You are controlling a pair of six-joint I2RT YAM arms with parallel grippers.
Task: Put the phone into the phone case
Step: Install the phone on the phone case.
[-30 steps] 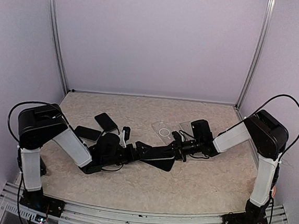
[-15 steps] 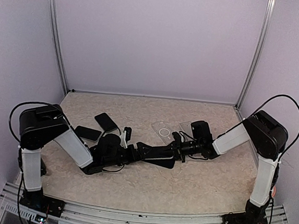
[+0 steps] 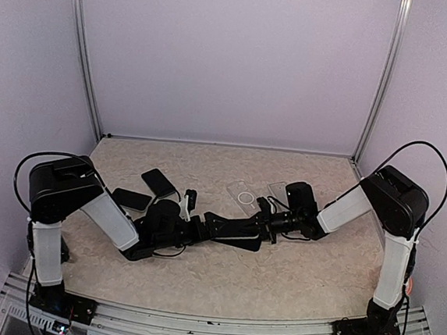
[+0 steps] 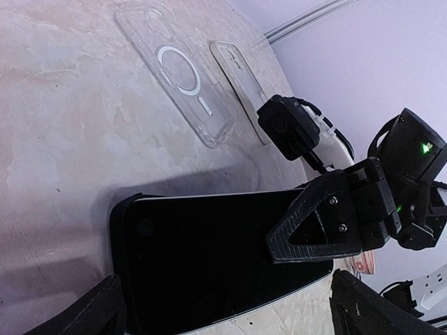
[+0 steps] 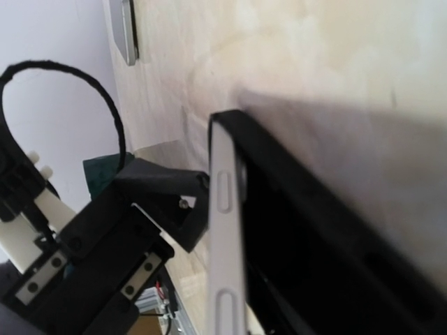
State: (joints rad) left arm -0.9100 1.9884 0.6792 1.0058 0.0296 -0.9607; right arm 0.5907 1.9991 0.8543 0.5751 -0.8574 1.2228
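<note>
Right fingers (image 4: 328, 222) pinch the phone (image 4: 209, 262), long axis left-right.

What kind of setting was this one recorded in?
Most likely a lab robot test cell, not a home or shop: plain pale walls framed by aluminium posts, a left arm and right arm bolted at the near edge of a speckled table, and only black phones and phone cases laid out.

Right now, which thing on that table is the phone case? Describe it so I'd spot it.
On the table, find the black phone at its centre. Right at it is the case, a black shell partly around the phone. It isn't the clear shell with a white ring in its middle, nor the second shell beside that one.
</note>
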